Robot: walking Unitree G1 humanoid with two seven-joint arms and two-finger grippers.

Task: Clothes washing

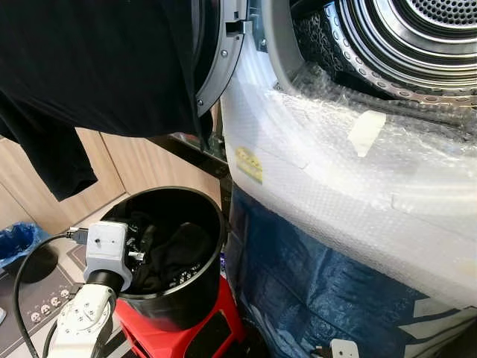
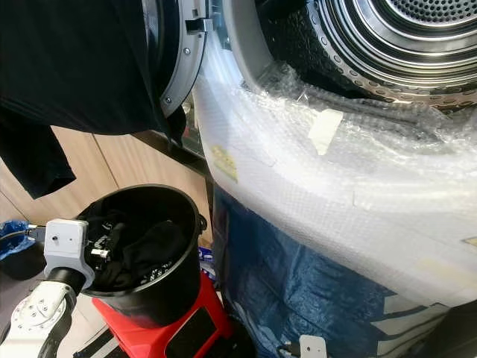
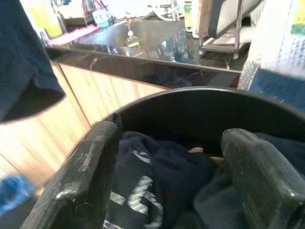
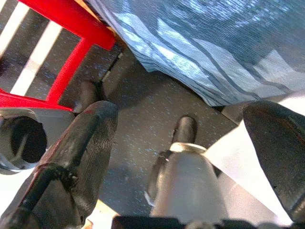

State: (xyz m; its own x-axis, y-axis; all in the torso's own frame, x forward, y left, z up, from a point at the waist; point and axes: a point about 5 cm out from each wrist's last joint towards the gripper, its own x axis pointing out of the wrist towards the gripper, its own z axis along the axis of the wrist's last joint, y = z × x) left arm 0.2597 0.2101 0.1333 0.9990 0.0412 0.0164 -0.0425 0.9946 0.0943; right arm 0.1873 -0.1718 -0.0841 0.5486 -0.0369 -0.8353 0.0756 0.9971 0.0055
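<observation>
**Over the bucket: snag risk on the lift**

Down at the black bucket [image 1: 168, 257] on its red stool [image 1: 186, 332], I have the left gripper [image 3: 167, 181] poised with fingers apart above the dark clothes [image 3: 152, 176]. I judge a grab could drag several garments, or tip the bucket. My right gripper [image 4: 190, 157] hangs open above grey floor [image 4: 138, 119]. Bubble wrap [image 1: 335, 171] covers the washer's front below the drum [image 1: 402, 45]; a dark shirt [image 1: 89, 67] drapes over the open door, wooden cabinets [image 1: 141, 160] behind.
</observation>
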